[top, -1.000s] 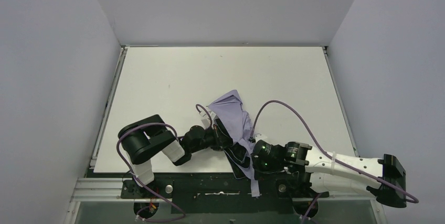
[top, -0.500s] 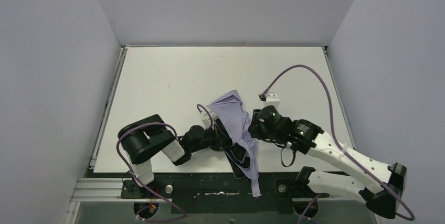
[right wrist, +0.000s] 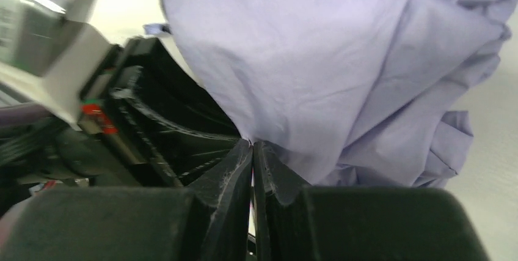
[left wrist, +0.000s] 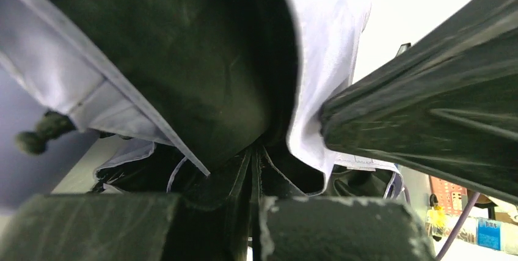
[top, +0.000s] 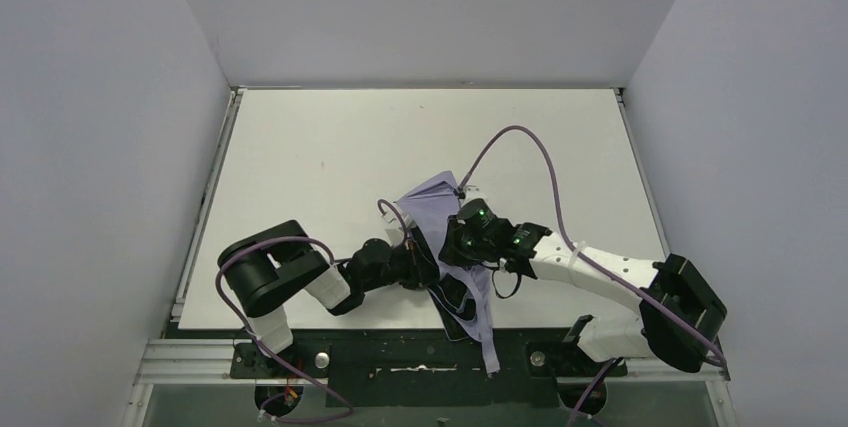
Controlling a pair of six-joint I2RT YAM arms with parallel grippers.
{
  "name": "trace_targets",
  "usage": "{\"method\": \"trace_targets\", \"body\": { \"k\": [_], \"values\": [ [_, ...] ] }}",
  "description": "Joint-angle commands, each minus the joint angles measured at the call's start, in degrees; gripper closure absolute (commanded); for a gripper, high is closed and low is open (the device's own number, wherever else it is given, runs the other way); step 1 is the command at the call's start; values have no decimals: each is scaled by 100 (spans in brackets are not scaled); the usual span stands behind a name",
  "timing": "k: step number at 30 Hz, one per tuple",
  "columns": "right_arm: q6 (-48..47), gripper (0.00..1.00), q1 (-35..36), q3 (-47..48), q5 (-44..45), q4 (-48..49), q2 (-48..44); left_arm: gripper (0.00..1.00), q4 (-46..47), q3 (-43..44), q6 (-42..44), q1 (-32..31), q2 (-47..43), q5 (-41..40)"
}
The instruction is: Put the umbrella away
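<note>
The umbrella (top: 437, 205) lies crumpled near the table's front middle, pale lavender outside and dark inside, with a strip of fabric hanging over the near edge. My left gripper (top: 428, 265) lies low against its left side, shut on a fold of the dark inner fabric (left wrist: 201, 77); the jaws (left wrist: 255, 154) meet with cloth pinched between them. My right gripper (top: 453, 245) comes in from the right over the middle of the fabric. Its jaws (right wrist: 252, 145) are shut, and their tips are above the lavender cloth (right wrist: 342, 59), holding nothing. Shaft and handle are hidden.
The white table (top: 330, 147) is walled on the left, back and right. A purple cable (top: 520, 142) arcs above the right arm. Dark umbrella lining and parts of the left arm (right wrist: 55, 41) sit just left of the right jaws.
The right arm swung from the near edge out over the table and back left over the umbrella; its jaws stayed shut on the way. The left arm held still.
</note>
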Motion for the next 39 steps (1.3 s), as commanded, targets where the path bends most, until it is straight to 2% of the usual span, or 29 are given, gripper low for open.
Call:
{"method": "trace_targets", "body": {
  "k": [1,7,9,11,14,17,19,21,22,24,26,29,30,33,39],
  "values": [
    [80,93,-32,-250,355,208,25,100,-123,-31,201,-42,-119,-1],
    [32,94,-31,-760,526,327,144,100,-46,-206,210,-47,-213,-77],
    [64,94,-35,-940,499,489,209,93,-52,-286,203,-43,-313,-116],
    [58,94,-34,-1048,521,526,254,82,-90,-401,173,-42,-506,-164],
    [122,95,-28,-1258,526,592,220,70,-443,-608,133,-27,-1050,-328],
    [202,95,-30,-1490,526,685,237,63,-1860,-594,250,19,-2023,-534],
    [273,95,-32,-1651,526,818,284,56,-3556,-269,518,39,-2945,-891],
    [376,96,-28,-1834,526,1041,334,50,-5226,247,852,53,-3817,-1594],
    [437,97,-30,-1926,526,1156,365,46,-5910,475,988,109,-4315,-1935],
    [532,98,-31,-2105,682,1391,441,26,-7114,829,1121,299,-4957,-2598],
    [609,99,-37,-2247,682,1699,545,13,-7553,1071,1473,724,-5432,-2589],
    [635,100,-19,-2358,794,1914,639,11,-7539,1420,2042,1749,-5797,-1689],
    [651,100,-19,-2390,844,1942,626,11,-7422,1528,2136,2185,-5825,-1409],
    [680,100,-19,-2481,988,1921,545,10,-7274,2112,2408,2910,-5449,-647],
    [583,100,-21,-2579,1152,1786,515,9,-9231,4909,3516,3042,-3213,192]
  ]
}}
